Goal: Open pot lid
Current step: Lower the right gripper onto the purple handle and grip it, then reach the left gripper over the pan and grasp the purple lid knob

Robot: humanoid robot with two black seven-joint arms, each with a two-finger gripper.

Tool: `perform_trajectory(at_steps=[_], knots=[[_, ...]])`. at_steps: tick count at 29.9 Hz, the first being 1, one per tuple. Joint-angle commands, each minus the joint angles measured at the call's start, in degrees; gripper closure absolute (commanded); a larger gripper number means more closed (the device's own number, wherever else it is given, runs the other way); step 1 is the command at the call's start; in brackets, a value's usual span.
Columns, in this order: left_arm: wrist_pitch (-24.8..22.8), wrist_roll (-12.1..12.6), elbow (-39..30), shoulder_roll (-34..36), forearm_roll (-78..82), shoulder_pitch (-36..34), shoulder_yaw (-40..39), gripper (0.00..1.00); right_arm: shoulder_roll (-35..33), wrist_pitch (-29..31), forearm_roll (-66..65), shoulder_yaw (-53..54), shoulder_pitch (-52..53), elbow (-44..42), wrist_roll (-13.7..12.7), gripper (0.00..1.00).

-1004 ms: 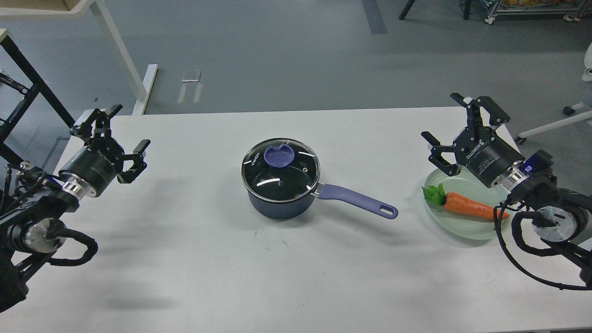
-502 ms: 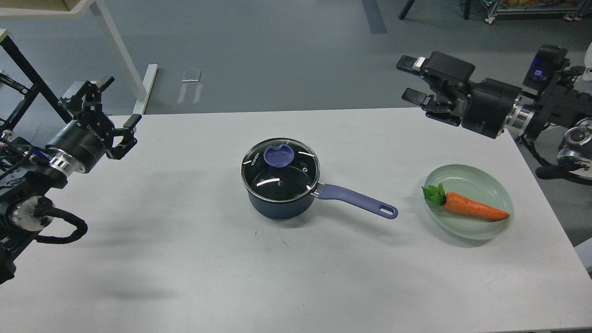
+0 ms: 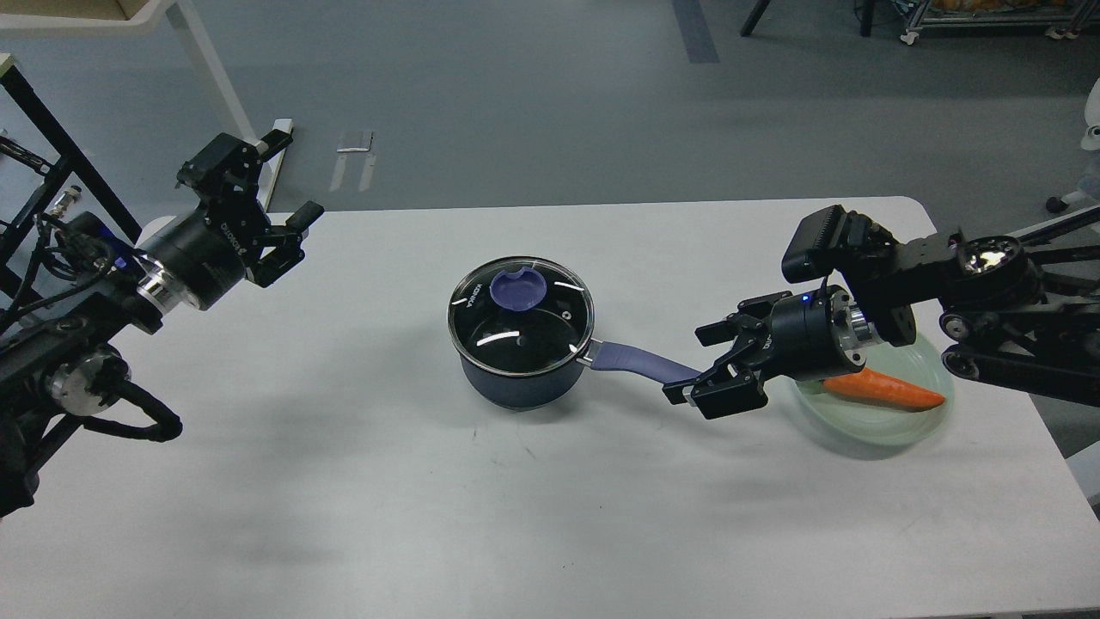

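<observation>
The dark blue pot [image 3: 516, 383] stands at the table's middle with the glass lid [image 3: 550, 331] sitting on it. The lid's purple knob [image 3: 516, 290] is uncovered. The pot's purple handle [image 3: 632, 358] points right. My right gripper [image 3: 687, 364] is open at the handle's far end, one finger on the far side of it and one on the near side; the end with the hole is hidden behind the gripper. My left gripper [image 3: 292, 176] is open and empty above the table's back left corner, far from the pot.
A pale green plate [image 3: 894, 428] with an orange carrot [image 3: 898, 391] lies at the right, partly under my right wrist. The white table [image 3: 430, 499] ends just behind my left gripper. A table leg [image 3: 219, 94] stands on the floor behind.
My right arm swung down from high at the back right to the pot handle's end. My left gripper moved right and farther back. Pot and lid have not moved.
</observation>
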Motion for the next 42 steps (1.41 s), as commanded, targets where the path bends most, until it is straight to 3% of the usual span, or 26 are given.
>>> perform_trajectory(at_steps=[1,9,14,30,34,40,42], knots=[[0.0,0.0,-0.3,-0.4,0.7,-1.3,0.0,0.01,3.8,-0.2,-0.4,-0.9,-0.3,-2.9,0.0,0.01],[0.4,0.1,-2.8,-0.4,0.7,-1.4,0.1,0.01,9.6,-0.2,-0.3,-3.8,-0.6,-6.0,0.0,0.07],[0.5,0.1,-3.2,-0.5,0.7,-1.4,0.1,0.01,10.7,-0.2,-0.5,-4.6,-0.5,-7.2,0.0,0.28],[0.5,0.1,-4.0,-1.3,2.7,-1.2,0.1,0.01,10.7,-1.1,-0.8,-4.7,-0.4,-8.7,0.0,0.62],[0.5,0.1,-4.0,-1.5,8.3,-1.2,0.1,0.01,10.7,-1.1,-0.8,-4.8,-0.4,-8.7,0.0,0.70],[0.4,-0.2,-4.8,-1.8,24.1,-3.3,0.0,0.01,10.7,-1.1,-0.8,-4.9,-0.5,-8.7,0.0,0.74],[0.6,-1.3,-6.1,-1.7,30.0,-4.6,0.0,0.01,10.7,-1.1,-0.7,-4.9,-0.5,-8.7,0.0,0.74]])
